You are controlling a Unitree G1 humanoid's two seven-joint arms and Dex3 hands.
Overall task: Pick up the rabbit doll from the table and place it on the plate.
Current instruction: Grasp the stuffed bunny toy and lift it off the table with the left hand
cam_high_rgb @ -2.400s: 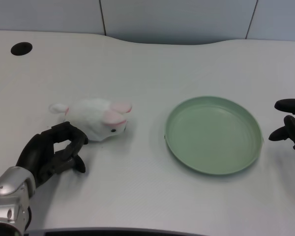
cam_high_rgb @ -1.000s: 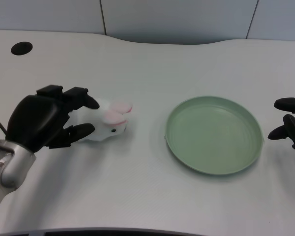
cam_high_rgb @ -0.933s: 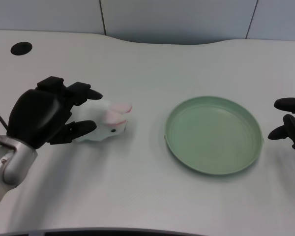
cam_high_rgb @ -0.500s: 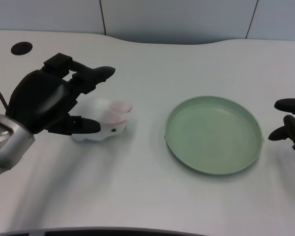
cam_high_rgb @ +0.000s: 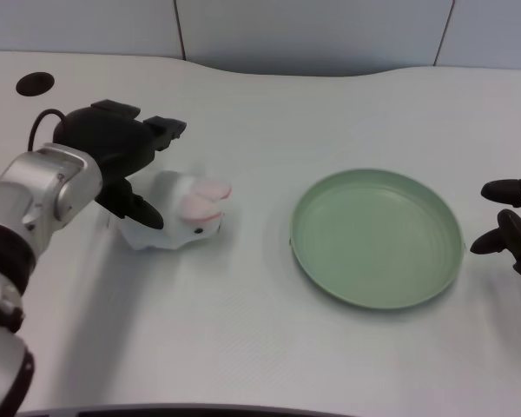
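Note:
The rabbit doll is white with pink ears and lies on the table left of centre, its head toward the plate. My left hand hovers over the doll's rear end with its fingers spread. The thumb reaches down in front of the doll's body and the other fingers stretch out above and behind it. It holds nothing, and part of the doll's back is hidden behind it. The green plate sits empty to the right.
A dark round hole marks the tabletop at the far left. My right hand waits at the right edge, just beyond the plate. A grey wall runs along the back of the table.
My left hand has risen from the near side of the doll and moved up and back, so the forearm now comes in from the left. The doll stays put.

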